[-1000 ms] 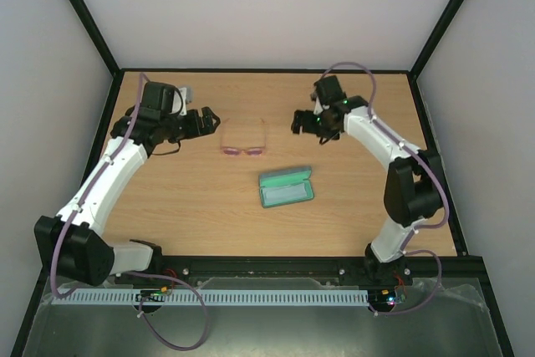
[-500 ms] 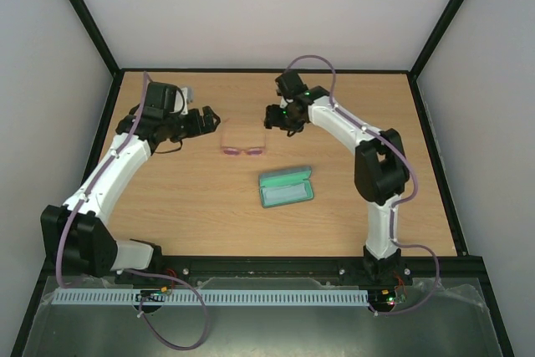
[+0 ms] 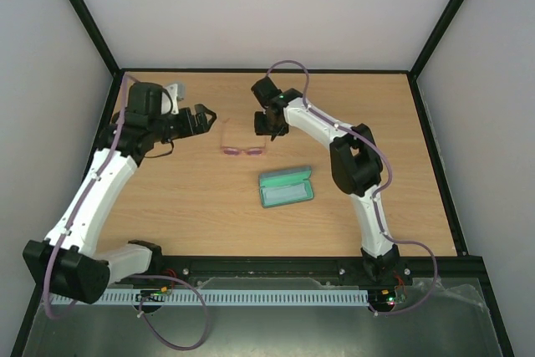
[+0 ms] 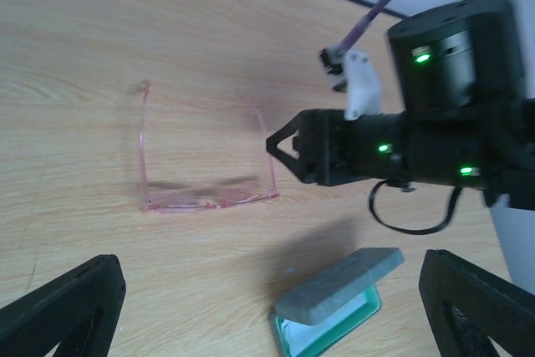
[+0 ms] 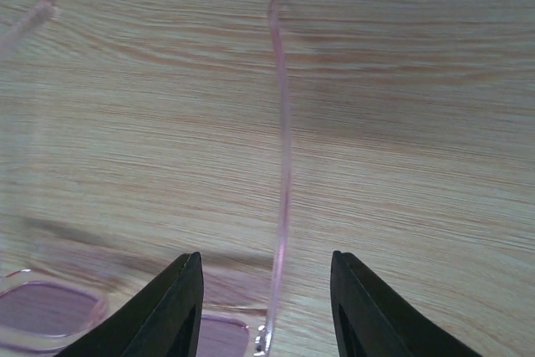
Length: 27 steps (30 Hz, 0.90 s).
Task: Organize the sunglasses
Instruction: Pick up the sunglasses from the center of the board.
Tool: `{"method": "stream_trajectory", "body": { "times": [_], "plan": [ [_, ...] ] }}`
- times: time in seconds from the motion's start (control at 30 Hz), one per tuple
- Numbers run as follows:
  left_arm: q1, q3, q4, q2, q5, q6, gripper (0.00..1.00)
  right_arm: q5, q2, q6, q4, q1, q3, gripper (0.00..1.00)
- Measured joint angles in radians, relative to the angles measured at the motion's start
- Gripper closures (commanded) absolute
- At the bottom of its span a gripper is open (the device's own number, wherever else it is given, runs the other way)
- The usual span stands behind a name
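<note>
- A wooden table (image 3: 167,198) seen from above, with two white robot arms reaching in from the bottom edge of the frame.
- The sunglasses (image 3: 243,150) lie flat on the wood in the upper middle of the overhead view. Both thin pink temple arms are unfolded and point towards the far edge.
- A grey-blue case (image 3: 286,187) with green lining lies open near the centre of the frame, below and to the right of the glasses and apart from them.
- The right gripper (image 3: 261,127) hangs just above the right-hand side of the glasses. In its wrist view its fingers are spread, one on each side of a temple arm (image 5: 282,165), touching nothing.
- The left gripper (image 3: 205,119) waits to the left of the glasses, a little apart, with fingers wide apart and empty.
- The glasses look very light, and the slim temples probably flex.
- They may skid on the smooth wood when nudged.
- The safest hold seems to be on a temple near its hinge, or on the frame front, keeping off the tinted lenses.
</note>
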Motion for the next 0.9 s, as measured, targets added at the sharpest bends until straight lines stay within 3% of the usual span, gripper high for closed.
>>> {"method": "stream_trajectory", "body": {
  "times": [0.43,0.63,0.9],
  "plan": [
    [0.000,0.115,-0.078,-0.161,0.042,-0.022,0.01,0.061,0.058,0.000,-0.020,0.003,0.005,0.65],
    [0.000,0.127,-0.108,-0.170,0.060,-0.028,0.01,0.060,0.065,0.001,-0.021,0.003,0.005,0.71],
    [0.000,0.183,-0.124,-0.173,0.073,-0.038,0.01,0.058,0.066,0.003,-0.021,0.004,0.005,0.73]
  ]
}}
